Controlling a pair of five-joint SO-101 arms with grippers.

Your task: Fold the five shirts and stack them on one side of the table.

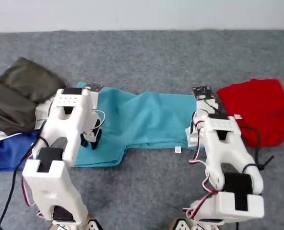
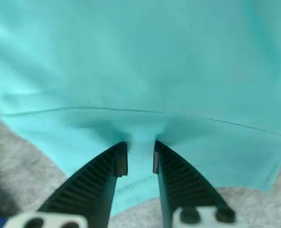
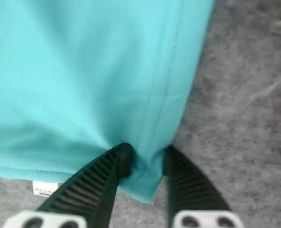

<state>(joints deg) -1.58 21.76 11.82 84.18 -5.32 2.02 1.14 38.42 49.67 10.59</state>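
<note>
The teal shirt (image 1: 147, 120), a thin smooth knit with a stitched hem, is folded in half lengthwise on the grey felt-like counter (image 1: 156, 52), its long axis running away from the red shirt (image 1: 259, 108). The corner nearest the red shirt is between the closing, narrow ribbed jaws of the right gripper (image 3: 147, 160). The far end's cloth is under the part-open jaws of the left gripper (image 2: 140, 159).

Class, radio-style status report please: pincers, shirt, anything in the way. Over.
Left pincer part open on teal shirt, near hem. Right pincer closing on its corner. Shirt folded in half lengthwise. Red shirt lies beyond the right arm.
</note>
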